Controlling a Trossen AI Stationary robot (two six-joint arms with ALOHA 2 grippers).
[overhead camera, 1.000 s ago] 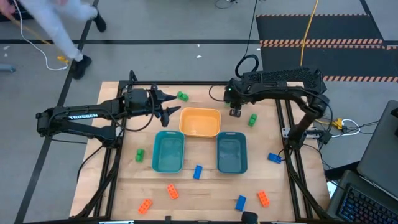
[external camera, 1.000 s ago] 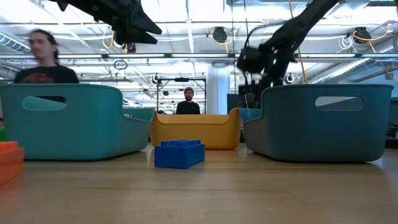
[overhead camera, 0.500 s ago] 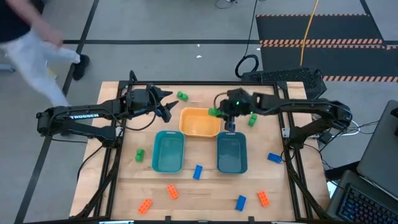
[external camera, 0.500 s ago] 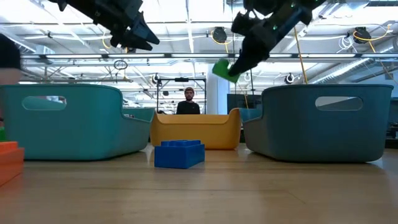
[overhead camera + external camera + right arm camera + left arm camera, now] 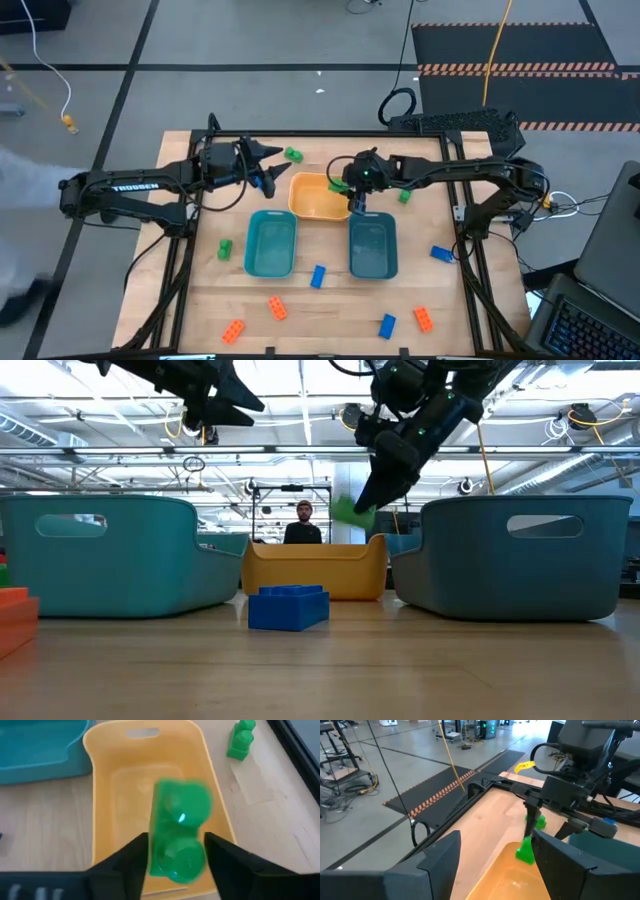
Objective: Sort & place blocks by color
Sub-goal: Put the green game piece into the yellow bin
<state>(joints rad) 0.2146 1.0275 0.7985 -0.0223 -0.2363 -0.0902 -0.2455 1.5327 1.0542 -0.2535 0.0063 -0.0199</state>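
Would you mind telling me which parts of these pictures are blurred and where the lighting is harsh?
Right wrist view: the green block between the right gripper's fingers is smeared over the yellow-orange bin. Low view: the same block is a soft blur, and bright ceiling lamps leave both arms as dark silhouettes. High view: a blurred person at the left edge. Left wrist view: sharp, evenly lit.

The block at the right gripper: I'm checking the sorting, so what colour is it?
Green block, clearest in the right wrist view, above the yellow-orange bin.

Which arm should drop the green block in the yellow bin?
The right. Its gripper hangs over the yellow bin with the green block between its fingers. The left gripper waits beside the bin, open.
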